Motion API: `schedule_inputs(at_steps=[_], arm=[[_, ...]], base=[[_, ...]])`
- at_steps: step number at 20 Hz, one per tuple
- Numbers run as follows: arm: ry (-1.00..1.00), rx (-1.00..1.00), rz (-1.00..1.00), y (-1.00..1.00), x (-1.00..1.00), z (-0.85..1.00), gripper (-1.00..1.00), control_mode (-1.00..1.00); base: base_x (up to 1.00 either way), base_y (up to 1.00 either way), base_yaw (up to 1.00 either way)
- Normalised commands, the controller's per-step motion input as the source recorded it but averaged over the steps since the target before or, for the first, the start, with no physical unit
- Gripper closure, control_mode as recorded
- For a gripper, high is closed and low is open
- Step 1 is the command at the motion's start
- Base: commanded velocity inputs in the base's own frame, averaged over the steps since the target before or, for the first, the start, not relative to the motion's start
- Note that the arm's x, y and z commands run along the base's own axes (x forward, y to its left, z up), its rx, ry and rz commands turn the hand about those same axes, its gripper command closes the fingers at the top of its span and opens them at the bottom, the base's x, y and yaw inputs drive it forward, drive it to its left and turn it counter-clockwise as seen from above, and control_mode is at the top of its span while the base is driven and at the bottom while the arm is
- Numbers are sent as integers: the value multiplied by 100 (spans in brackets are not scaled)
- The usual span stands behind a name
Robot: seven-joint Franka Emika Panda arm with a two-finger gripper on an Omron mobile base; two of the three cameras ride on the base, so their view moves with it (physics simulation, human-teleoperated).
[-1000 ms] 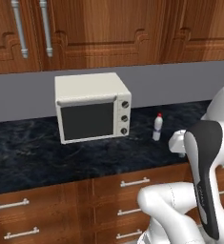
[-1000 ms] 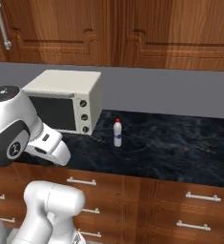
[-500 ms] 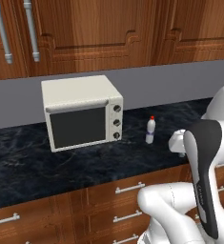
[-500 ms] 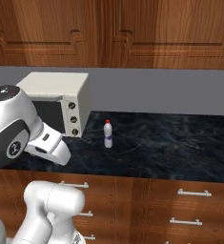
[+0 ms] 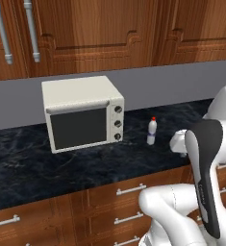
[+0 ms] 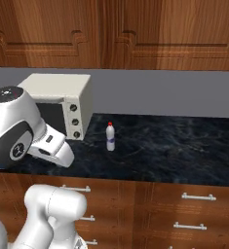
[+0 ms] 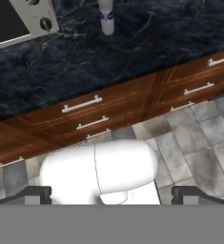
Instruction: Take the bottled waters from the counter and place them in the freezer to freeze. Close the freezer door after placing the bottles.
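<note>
- the bottle (image 5: 152, 131) stands upright on the counter (image 5: 85, 168), long axis vertical, red cap up, just right of the toaster oven (image 5: 83, 113) and apart from it.
- against the earlier frames the whole scene has slid left in the left base view and further left in the right base view; the base has driven, and the bottle (image 6: 110, 136) keeps its place by the oven.
- the gripper (image 7: 111, 193) has its fingers spread wide, holding nothing; in the hand view the bottle (image 7: 106, 18) sits far ahead, well apart, beyond the drawers (image 7: 108, 114).
</note>
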Motion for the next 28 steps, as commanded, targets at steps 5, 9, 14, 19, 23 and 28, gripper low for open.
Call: schedule_inputs(at_steps=[5, 9, 14, 19, 23, 28], arm=[[-4, 6, 11, -34, 48, -13, -100, -100], [-46, 0, 22, -25, 43, -49, -100, -100], [-59, 0, 29, -44, 43, -63, -100, -100], [-38, 0, 37, -49, 69, -24, -100, -100], [-4, 0, 33, -30, 68, -1, -100, -100], [-6, -1, 28, -9, 53, -21, -100, -100]], base=[[0, 0, 0], [0, 0, 0], [0, 0, 0], [0, 0, 0], [0, 0, 0], [0, 0, 0]])
